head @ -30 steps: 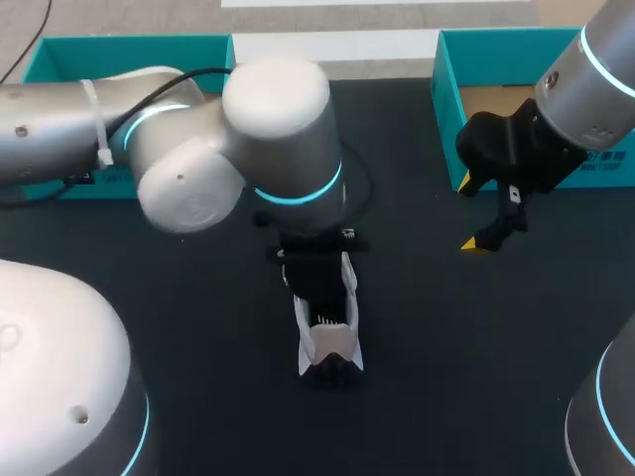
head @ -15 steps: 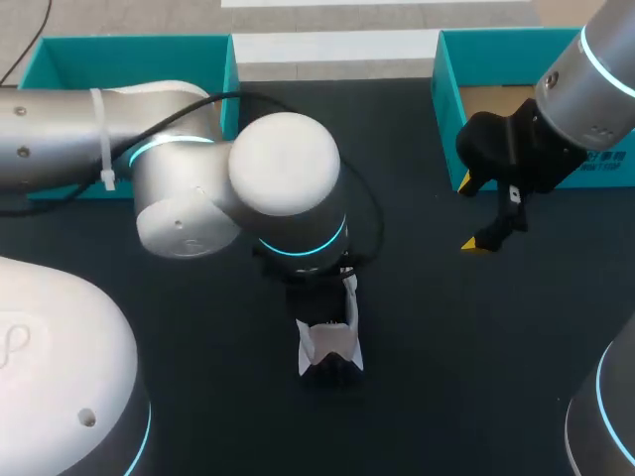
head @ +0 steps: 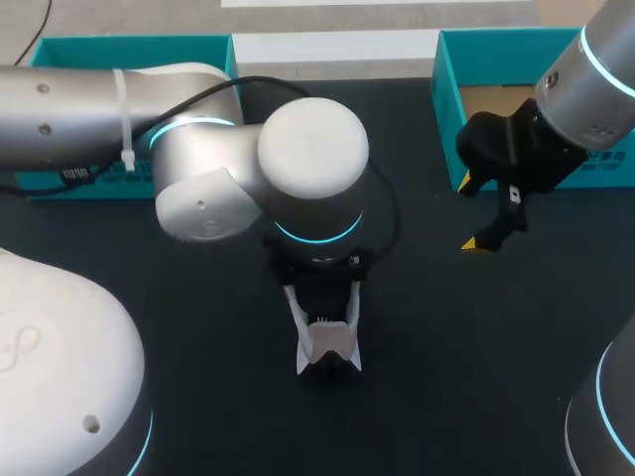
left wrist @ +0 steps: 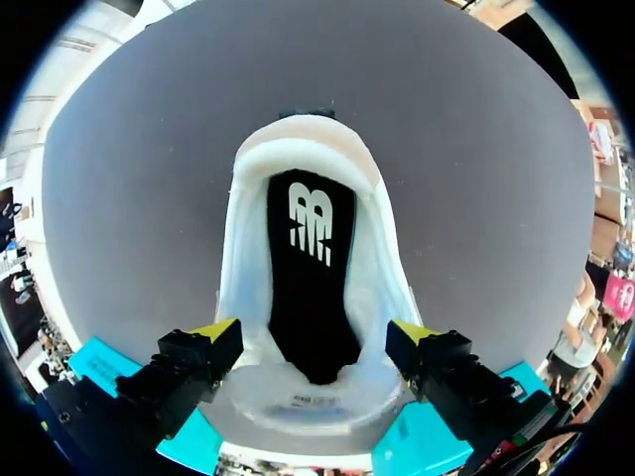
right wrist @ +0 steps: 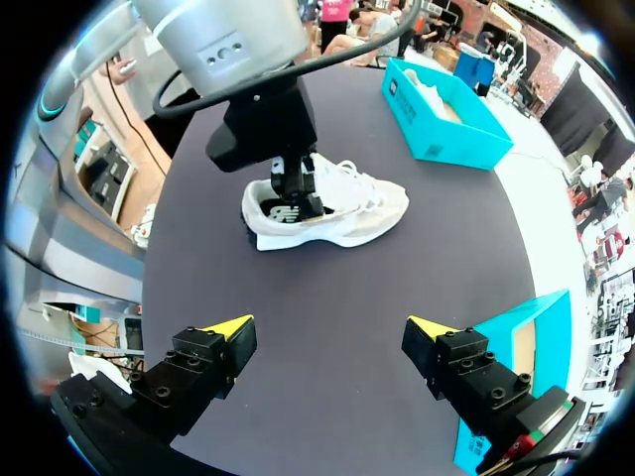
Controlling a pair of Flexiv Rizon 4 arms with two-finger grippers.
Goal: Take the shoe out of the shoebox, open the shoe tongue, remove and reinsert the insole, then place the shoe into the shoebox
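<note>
Left wrist view looks down into the white shoe (left wrist: 243, 268), showing a black insole (left wrist: 310, 297) with a white logo. The head view hides this under the left arm (head: 298, 169), with the shoe on the table (head: 218, 397), lower centre. The left gripper (left wrist: 313, 332) straddles the collar, fingers spread. The right gripper (head: 491, 238) hangs released by the teal shoebox (head: 446, 109), upper right.

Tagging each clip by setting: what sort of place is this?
Likely a robot test bench, not a shop: the left arm and right arm reach over a dark table, with a white shoe below the left pincer and teal shoeboxes at the far side.
</note>
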